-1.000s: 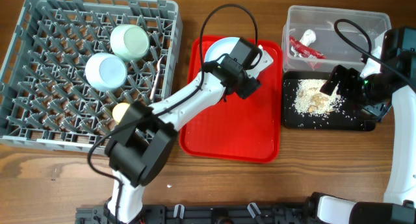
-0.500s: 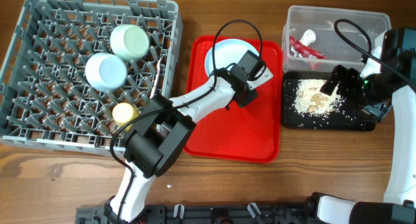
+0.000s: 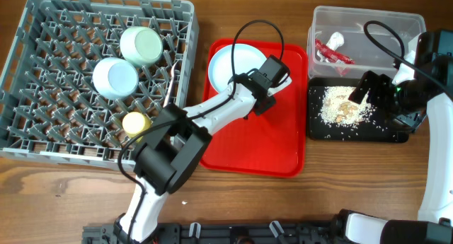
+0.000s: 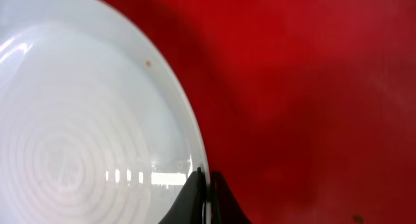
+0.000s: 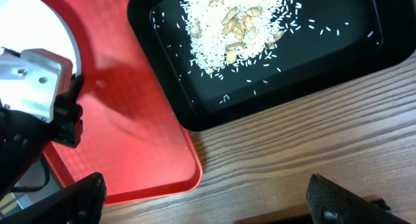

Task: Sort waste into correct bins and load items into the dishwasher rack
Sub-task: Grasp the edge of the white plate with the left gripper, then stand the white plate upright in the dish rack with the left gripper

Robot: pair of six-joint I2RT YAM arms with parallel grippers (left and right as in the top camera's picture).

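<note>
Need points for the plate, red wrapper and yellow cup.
plate (image 3: pixel 224 66): overhead view, bare surface of its left half.
red wrapper (image 3: pixel 337 56): overhead view, its crumpled red body.
yellow cup (image 3: pixel 134 122): overhead view, middle of its top.

The left arm (image 3: pixel 212 106) is made of smooth white rounded links joined by bulky black housings, the largest a boxy black one (image 3: pixel 159 163) near its base. A thin black cable (image 3: pixel 256 22) loops off its far end, where a pale grey squared block (image 5: pixel 38 71) sits on black parts. The left gripper (image 4: pixel 207 199) has slim, tapered black fingers (image 4: pixel 185 201). The right arm (image 3: pixel 433 187) has a white lower link and black upper sections, with its own black cable (image 3: pixel 388 33). The right gripper (image 5: pixel 208 201) has blunt matte black fingers (image 5: pixel 77 199)
</note>
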